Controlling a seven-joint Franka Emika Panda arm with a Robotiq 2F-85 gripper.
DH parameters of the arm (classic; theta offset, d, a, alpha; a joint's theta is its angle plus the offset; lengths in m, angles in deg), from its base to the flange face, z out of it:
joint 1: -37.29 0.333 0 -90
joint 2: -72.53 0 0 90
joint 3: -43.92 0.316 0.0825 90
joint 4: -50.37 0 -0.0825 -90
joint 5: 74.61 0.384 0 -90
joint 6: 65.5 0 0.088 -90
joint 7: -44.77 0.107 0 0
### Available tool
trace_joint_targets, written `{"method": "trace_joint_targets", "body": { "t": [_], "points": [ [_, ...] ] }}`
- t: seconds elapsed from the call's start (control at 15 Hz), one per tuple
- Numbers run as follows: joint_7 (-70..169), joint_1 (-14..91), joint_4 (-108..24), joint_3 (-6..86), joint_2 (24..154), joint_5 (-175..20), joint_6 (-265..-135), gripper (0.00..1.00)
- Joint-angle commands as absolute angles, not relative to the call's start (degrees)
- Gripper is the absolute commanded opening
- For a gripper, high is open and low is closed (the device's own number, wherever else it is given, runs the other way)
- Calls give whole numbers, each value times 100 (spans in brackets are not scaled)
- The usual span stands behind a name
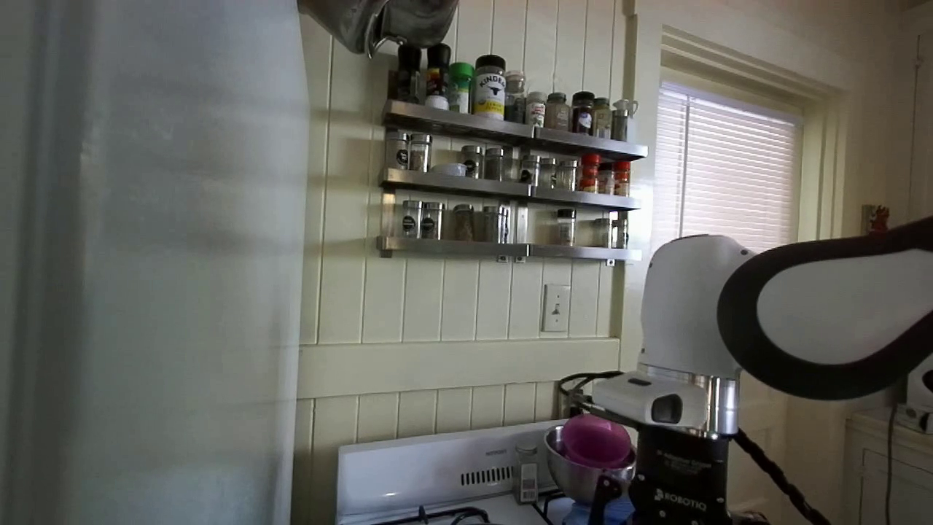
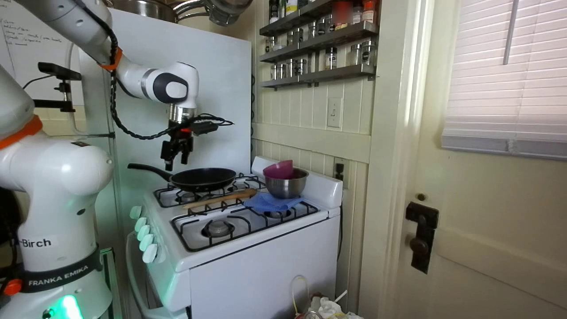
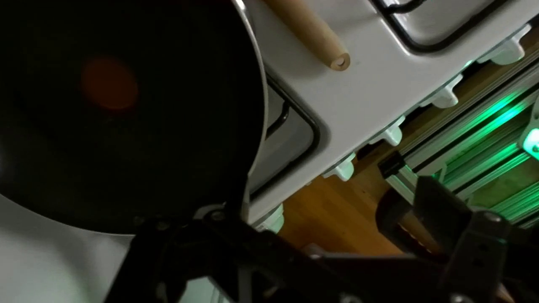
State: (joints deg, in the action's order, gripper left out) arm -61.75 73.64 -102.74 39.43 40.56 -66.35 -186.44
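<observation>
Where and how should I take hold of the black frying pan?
Grip the frying pan by its long handle, probably from above, with the open hand closing across it: the handle is slim, juts out freely and seems to rise toward its tip.

The arm (image 2: 84, 173) is smooth white with dark joint trim (image 1: 816, 380) and orange bands (image 2: 22, 131) — a braided black cable (image 2: 113, 99) hangs alongside. FRANKA EMIKA marks the dark base collar (image 2: 62, 273); the black gripper (image 2: 176, 165) carries white ROBOTIQ lettering (image 1: 680, 500) — and small screws (image 3: 217, 216).
</observation>
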Motion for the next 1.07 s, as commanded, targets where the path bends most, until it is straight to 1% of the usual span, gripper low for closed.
{"method": "trace_joint_targets", "body": {
  "t": [0.0, 0.4, 0.6, 0.87, 1.0],
  "points": [
    [-6490, 7013, -10153, 4368, 4720, -6718, -18845, 100],
    [-6025, 6563, -10390, 4877, 5251, -6454, -20666, 100],
    [-6059, 6512, -10393, 4953, 5397, -6443, -20883, 100],
    [-6073, 6371, -10493, 5003, 5268, -6529, -20794, 100],
    [-6006, 6336, -10544, 5020, 5272, -6458, -20993, 100]
  ]
}}
